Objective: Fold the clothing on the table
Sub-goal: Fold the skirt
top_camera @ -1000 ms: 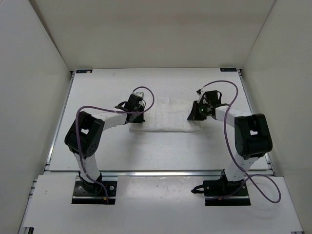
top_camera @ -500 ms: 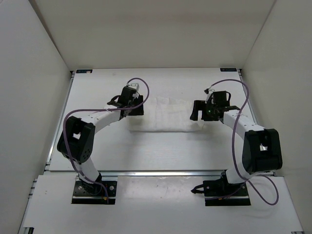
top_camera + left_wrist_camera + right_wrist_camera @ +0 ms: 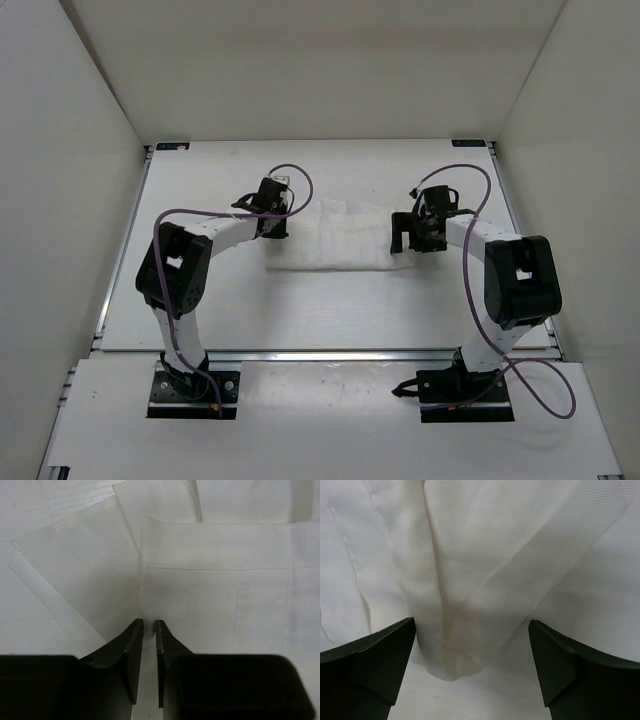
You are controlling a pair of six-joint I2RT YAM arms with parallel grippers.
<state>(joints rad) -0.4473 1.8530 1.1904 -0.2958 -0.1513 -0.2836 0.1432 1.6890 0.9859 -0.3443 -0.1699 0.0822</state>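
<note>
Clothing [image 3: 340, 237]: flat on table [image 3: 300, 310], spanning the gap between both grippers.
Left gripper [image 3: 149, 625]: jaws narrow, a thin slit holding nothing; layered cloth edges ahead of tips.
Right gripper [image 3: 471, 622]: jaws wide; a folded corner lies between them.
Hidden: we cannot tell whether the fingers touch the cloth; the layers show only in the wrist views.

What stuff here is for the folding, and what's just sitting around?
For the job: clothing, table, left gripper, right gripper.
Just there: purple cables, white walls.
</note>
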